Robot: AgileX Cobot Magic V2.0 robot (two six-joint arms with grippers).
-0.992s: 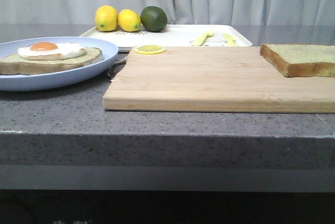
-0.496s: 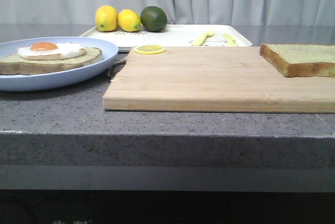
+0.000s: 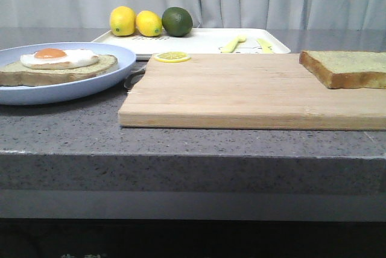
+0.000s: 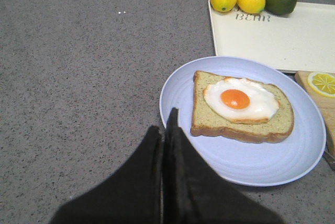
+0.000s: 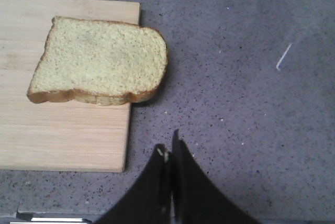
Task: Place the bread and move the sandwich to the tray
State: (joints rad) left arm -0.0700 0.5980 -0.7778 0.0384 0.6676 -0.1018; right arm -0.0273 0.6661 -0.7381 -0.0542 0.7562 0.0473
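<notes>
Speckled grey counter [image 3: 60,131]: square bread [image 5: 99,60] on wood board [image 3: 241,92], both grippers' jaws together.

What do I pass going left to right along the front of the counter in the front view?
Blue plate carrying the egg-topped sandwich → lemon slice at the board's back-left corner → wooden cutting board → plain bread on the board's right end.
</notes>
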